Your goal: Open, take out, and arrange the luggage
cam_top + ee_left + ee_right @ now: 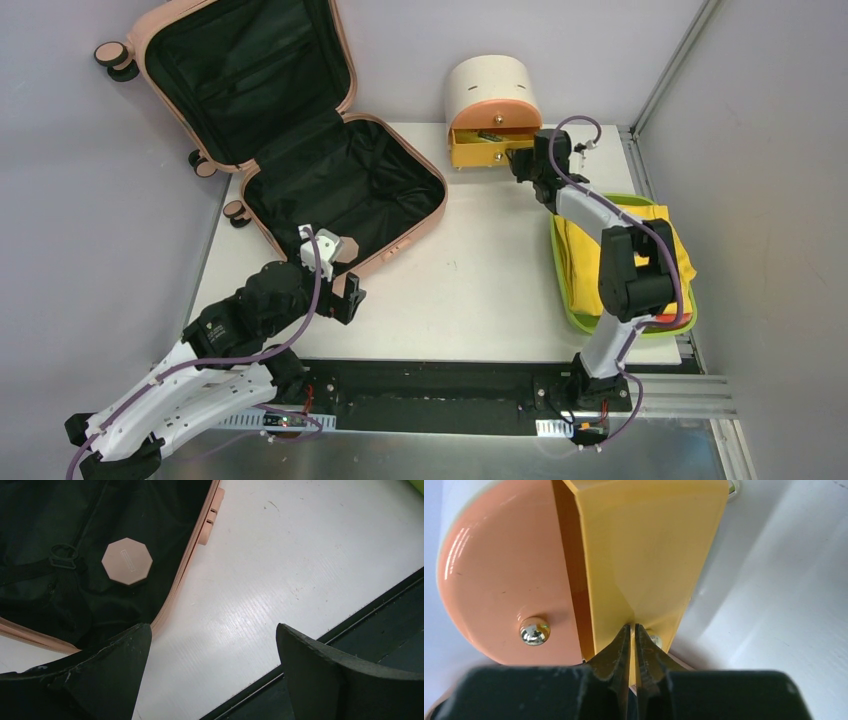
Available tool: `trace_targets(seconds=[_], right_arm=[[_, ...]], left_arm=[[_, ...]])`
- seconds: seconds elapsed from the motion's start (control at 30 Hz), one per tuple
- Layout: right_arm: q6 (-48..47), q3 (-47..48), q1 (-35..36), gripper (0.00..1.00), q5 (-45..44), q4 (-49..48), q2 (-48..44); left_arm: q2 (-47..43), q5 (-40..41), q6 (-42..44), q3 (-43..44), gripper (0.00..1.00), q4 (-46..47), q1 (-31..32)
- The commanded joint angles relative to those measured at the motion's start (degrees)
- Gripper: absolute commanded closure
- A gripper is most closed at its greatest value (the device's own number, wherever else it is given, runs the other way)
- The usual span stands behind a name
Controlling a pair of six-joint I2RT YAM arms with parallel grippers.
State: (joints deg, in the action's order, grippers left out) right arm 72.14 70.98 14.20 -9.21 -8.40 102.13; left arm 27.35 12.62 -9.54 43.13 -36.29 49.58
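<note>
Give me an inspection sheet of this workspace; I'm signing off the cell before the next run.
Surface: white table, faint scuff marks.
Job's things: luggage open at back left, lid raised toward the back wall, black lining showing; octagonal pink disc inside.
Clutter: drawer unit at the back, yellow drawer pulled out; green tray at right holding a yellow cloth.
End effectors: left end effector open, beside the luggage's rim; right end effector shut on the yellow drawer's front.
Cables: purple cable along each arm.
Surroundings: grey walls; metal rail at the near edge.
</note>
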Motion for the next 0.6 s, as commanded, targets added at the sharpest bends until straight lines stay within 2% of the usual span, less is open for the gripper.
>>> trace_targets(seconds=[0.0,0.57], right_arm=[[4.0,3.5,0.4,0.91,-1.4,-4.9,2.5],[9.5,6.8,2.7,0.91,-4.8,-13.6,9.3]], left_arm=[[-0.3,1.3,0.1,-0.9,0.01,0.7,0.7],[0.6,1.7,0.2,-0.9,0.01,0.7,0.8]])
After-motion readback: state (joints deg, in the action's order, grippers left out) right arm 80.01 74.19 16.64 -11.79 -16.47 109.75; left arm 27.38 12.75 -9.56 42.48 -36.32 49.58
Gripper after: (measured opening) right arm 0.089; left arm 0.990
